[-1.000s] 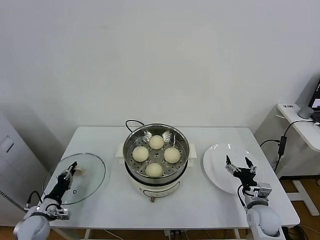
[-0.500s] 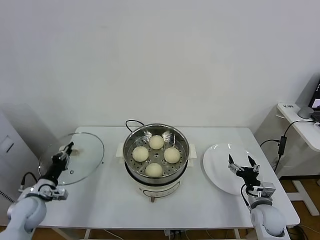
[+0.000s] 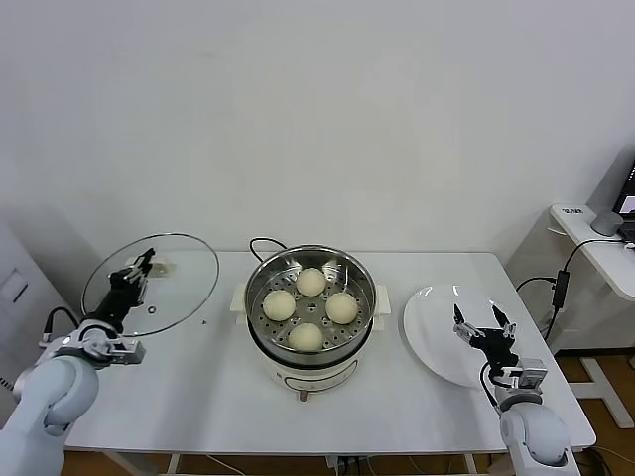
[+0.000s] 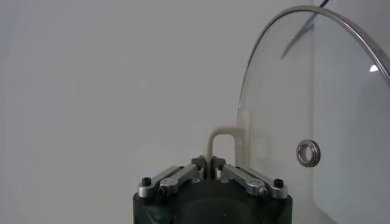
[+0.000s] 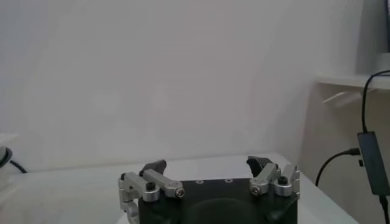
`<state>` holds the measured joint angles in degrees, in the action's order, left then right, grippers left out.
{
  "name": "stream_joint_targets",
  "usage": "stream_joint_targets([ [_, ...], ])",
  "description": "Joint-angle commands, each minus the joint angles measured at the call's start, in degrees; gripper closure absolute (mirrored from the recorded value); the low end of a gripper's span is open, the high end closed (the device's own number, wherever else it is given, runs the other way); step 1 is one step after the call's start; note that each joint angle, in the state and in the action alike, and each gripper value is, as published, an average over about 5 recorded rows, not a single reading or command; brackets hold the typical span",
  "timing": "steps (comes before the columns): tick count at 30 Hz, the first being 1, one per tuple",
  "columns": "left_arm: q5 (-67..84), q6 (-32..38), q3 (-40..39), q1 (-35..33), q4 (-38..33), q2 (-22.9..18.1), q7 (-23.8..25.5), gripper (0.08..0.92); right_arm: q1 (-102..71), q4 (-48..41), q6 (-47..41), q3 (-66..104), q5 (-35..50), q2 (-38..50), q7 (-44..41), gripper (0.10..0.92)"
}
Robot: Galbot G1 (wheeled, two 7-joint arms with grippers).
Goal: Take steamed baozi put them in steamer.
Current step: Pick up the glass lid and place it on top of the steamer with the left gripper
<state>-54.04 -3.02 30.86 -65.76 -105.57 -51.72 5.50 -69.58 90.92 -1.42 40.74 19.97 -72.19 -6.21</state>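
Observation:
Several pale cream baozi [image 3: 311, 282] lie on the perforated tray inside the shiny steamer [image 3: 352, 270], which stands at the table's middle on its white base. My left gripper [image 3: 139, 266] is shut on the white handle [image 4: 224, 137] of the round glass lid [image 3: 184, 268]. It holds the lid tilted in the air over the table's left side. In the left wrist view the gripper [image 4: 211, 163] pinches the handle's thin post, with the lid [image 4: 341, 122] beside it. My right gripper [image 3: 481, 325] stands open and empty above the white plate [image 3: 432, 342]. The right wrist view shows that gripper [image 5: 207, 165] with its fingers wide apart.
The white plate is bare and reaches the table's right part. A black cable [image 3: 260, 243] runs behind the steamer. A side desk [image 3: 595, 238] with cables stands off to the right, beyond the table edge.
My left gripper has lifted the glass lid off the table, up and toward the back. The right gripper has barely moved and stays open.

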Motion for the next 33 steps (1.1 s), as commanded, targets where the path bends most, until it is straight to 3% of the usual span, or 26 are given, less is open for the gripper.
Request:
stream_joint_targets([
  [1,-2.56,-16.33,-12.04,3.51,-11.5,2.0,5.49,0.884,0.15,-0.2,-0.03,-0.1,-0.32,0.24,-0.13,0.203],
  [7,-6.33,-20.2,-19.62,6.78,-12.41,0.3,5.91,0.884,0.11,-0.17,-0.07,-0.1,-0.26,0.45,-0.12,0.203],
  [17,-13.07,-24.29,-31.01,12.33,-11.15,-6.44,8.01,0.884,-0.15,-0.12,-0.16,-0.04,-0.24,0.89,-0.02,0.203],
  [33,-15.94,-24.46,-36.94,16.04,-6.47,-12.11,8.5,0.884,-0.45,-0.31,-0.25,0.11,-0.19,0.67,-0.19,0.203],
])
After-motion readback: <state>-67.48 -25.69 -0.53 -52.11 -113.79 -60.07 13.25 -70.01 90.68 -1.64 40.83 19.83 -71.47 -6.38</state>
